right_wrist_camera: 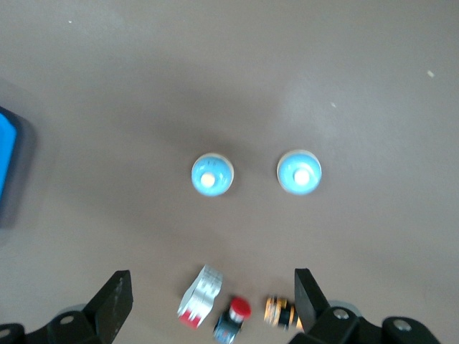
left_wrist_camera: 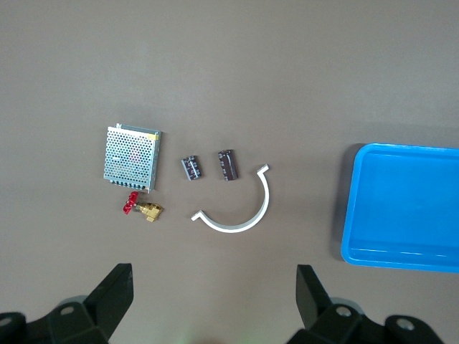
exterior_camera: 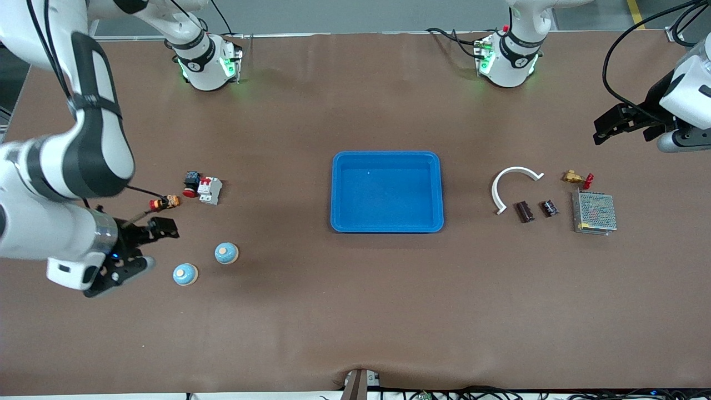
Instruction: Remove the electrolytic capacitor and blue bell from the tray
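- The tray [exterior_camera: 387,226] sits in the centre of the front frame, and it is empty: only bare blue floor inside the rim.
- Two dark capacitors [exterior_camera: 524,211] lie side by side on the bench toward the left arm's end, between a white curved piece [exterior_camera: 516,169] and a grey mesh box [exterior_camera: 594,212]. A brass valve [exterior_camera: 575,178] lies just above the box in the frame.
- Each capacitor's long axis runs roughly up and down the front frame, a little tilted.
- Two blue bells [exterior_camera: 226,253] stand low in the frame toward the right arm's end, apart from each other and well apart from the tray.
- Higher in the frame than the bells are a breaker [exterior_camera: 210,190], a red push button [exterior_camera: 190,183] and a small orange part [exterior_camera: 165,203].
- My left tool [exterior_camera: 602,129] hangs over bare bench at the left arm's end, fingers spread wide and empty; the capacitors lie in from it toward the tray.
- My right tool [exterior_camera: 153,247] hovers beside the bells, fingers likewise apart and holding nothing.
- I judge both removals done: each part lies on its own arm's side, so no reach into the tray is called for.
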Motion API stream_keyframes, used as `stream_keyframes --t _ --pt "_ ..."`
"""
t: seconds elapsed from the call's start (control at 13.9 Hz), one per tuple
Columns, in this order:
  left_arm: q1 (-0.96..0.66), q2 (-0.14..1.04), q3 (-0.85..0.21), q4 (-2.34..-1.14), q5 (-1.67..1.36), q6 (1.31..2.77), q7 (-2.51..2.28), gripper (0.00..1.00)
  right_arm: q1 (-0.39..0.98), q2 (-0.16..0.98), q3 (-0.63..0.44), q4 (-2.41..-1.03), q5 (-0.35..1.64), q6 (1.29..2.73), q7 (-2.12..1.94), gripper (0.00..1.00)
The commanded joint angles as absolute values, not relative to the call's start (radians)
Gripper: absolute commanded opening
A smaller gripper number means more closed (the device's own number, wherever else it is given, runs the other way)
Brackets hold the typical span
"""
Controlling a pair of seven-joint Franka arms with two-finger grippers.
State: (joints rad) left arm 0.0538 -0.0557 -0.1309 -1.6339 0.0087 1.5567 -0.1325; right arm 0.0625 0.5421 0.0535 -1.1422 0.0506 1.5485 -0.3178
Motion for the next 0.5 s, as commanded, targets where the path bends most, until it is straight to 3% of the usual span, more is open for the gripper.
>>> stream_keyframes --t 0.0,0.43 --pt "0.06 -0.063 -0.133 -1.635 -0.006 1.557 -0.109 1.0 0.064 0.433 0.046 -1.173 0.026 1.452 -0.236 1.0" --pt "0.06 -0.066 -0.137 -1.635 -0.006 1.551 -0.11 1.0 0.037 0.301 0.023 -1.193 -0.021 1.35 -0.138 1.0"
